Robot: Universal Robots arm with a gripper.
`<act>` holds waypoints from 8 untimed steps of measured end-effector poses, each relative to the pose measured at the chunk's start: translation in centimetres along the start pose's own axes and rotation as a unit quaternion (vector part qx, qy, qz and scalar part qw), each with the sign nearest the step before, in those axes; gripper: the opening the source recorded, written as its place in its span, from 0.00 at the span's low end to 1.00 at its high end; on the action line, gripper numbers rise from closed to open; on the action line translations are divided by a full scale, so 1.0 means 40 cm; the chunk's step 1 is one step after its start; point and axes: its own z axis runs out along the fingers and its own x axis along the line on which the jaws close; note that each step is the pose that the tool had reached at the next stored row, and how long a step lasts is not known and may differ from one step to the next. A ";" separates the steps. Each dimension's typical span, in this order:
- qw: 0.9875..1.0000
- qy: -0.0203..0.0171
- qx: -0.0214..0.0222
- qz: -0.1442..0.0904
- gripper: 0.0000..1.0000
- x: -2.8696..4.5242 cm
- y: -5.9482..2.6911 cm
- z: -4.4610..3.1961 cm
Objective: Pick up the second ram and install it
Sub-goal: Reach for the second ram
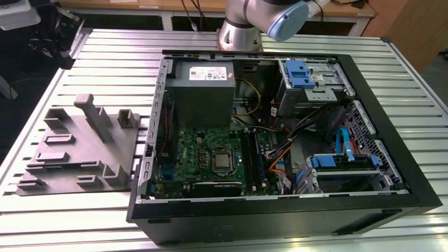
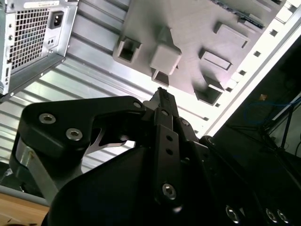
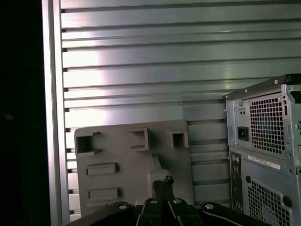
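My gripper (image 2: 162, 95) hangs above the grey holder block (image 2: 197, 42) that lies on the slatted table beside the open computer case. In both wrist views its two black fingertips (image 3: 163, 181) are pressed together, and nothing shows between them. A thin dark strip (image 2: 237, 10) lies across the holder. I cannot tell whether that strip is the second ram. Inside the case lies the green motherboard (image 1: 203, 152) with its silver CPU (image 1: 222, 160). The long memory slots (image 1: 260, 155) run beside the CPU on the exterior view's right.
The case's rear panel with its power socket (image 3: 263, 141) stands close to the holder. Upright posts and pockets (image 1: 94, 118) rise from the holder. The arm's base (image 1: 242, 26) stands behind the case. Cables and blue drive brackets (image 1: 336, 157) fill the case's right part.
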 end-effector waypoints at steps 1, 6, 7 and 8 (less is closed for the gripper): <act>1.000 0.000 0.000 0.000 0.10 0.005 0.000 0.001; 1.000 0.000 0.000 0.000 0.10 0.035 -0.003 0.007; 1.000 0.000 0.000 0.000 0.10 0.041 -0.004 0.008; 1.000 0.000 0.000 0.000 0.10 0.046 -0.004 0.010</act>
